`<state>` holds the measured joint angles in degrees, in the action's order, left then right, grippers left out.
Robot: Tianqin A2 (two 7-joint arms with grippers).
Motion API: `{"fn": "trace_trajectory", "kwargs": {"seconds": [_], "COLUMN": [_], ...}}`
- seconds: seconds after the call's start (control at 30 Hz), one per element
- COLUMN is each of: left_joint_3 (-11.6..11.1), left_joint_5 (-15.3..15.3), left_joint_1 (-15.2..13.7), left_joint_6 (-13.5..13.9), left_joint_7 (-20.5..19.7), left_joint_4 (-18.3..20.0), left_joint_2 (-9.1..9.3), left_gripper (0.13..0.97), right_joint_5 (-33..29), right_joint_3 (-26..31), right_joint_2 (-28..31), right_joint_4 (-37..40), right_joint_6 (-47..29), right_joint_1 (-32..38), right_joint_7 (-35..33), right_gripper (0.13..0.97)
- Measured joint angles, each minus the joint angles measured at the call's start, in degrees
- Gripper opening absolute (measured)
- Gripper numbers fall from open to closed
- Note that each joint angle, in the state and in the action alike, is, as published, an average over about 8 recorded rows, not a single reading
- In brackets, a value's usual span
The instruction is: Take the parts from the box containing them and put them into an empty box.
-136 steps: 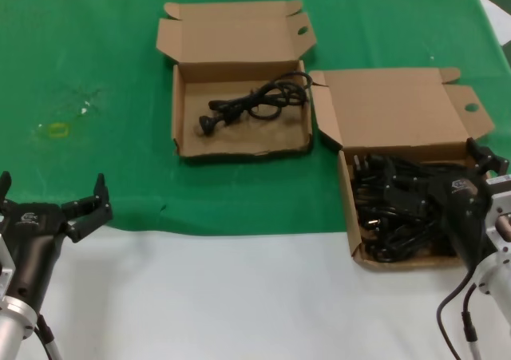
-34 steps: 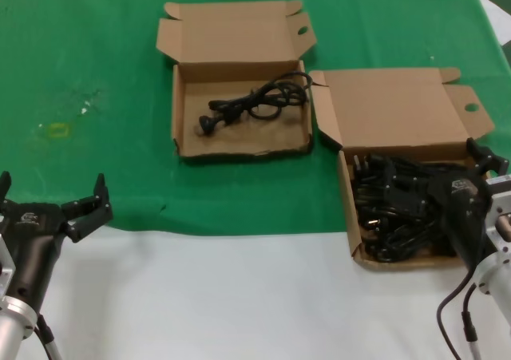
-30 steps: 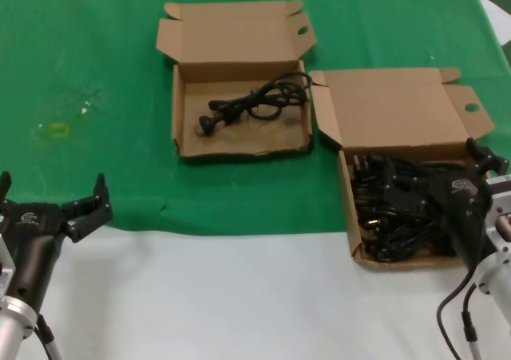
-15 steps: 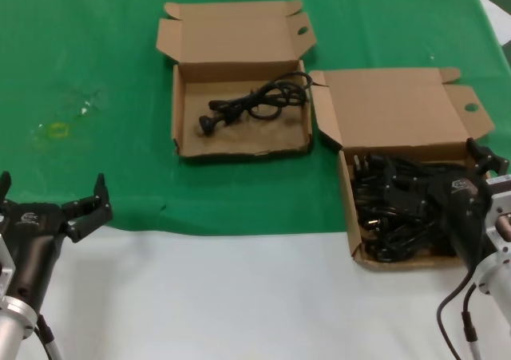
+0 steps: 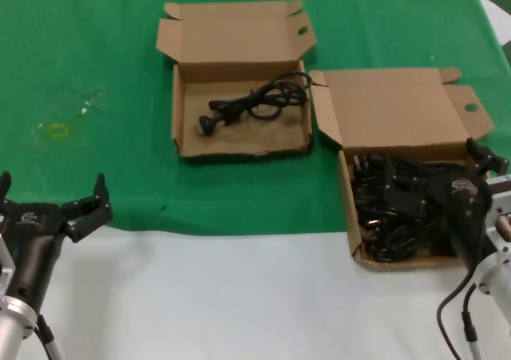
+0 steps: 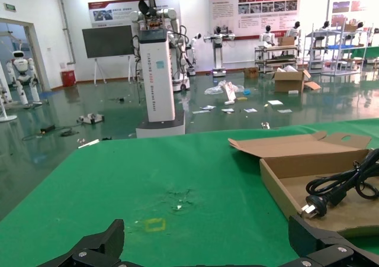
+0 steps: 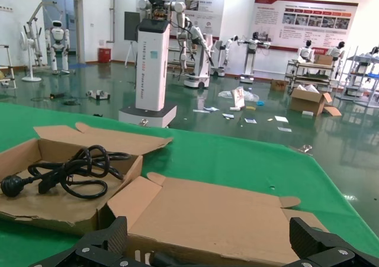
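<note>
A table with green cloth (image 5: 96, 49) and a white near strip (image 5: 239, 296) carries two open shallow brown cardboard boxes (image 5: 239, 140) (image 5: 351, 216) at its middle and right side

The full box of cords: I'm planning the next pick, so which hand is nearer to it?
Right. The right hand hangs directly over the full box of cords, while the left hand waits far off, to the left of the other box.
</note>
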<state>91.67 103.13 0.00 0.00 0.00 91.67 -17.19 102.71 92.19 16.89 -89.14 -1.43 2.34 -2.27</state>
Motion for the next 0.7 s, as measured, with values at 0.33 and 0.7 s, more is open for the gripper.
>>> {"fn": "trace_trajectory", "kwargs": {"seconds": [0.33, 0.7], "left_joint_3": [0.0, 0.0], "left_joint_5": [0.0, 0.0], "left_joint_1": [0.0, 0.0], "left_joint_6": [0.0, 0.0], "left_joint_7": [0.0, 0.0], "left_joint_4": [0.0, 0.0], "left_joint_2": [0.0, 0.0], "left_gripper": [0.966, 0.966], "right_joint_5": [0.0, 0.0], "right_joint_3": [0.0, 0.0], "right_joint_2": [0.0, 0.0], "right_joint_4": [0.0, 0.0], "right_joint_6": [0.0, 0.0], "right_joint_1": [0.0, 0.0], "right_joint_7": [0.0, 0.0], "right_gripper": [0.966, 0.966]}}
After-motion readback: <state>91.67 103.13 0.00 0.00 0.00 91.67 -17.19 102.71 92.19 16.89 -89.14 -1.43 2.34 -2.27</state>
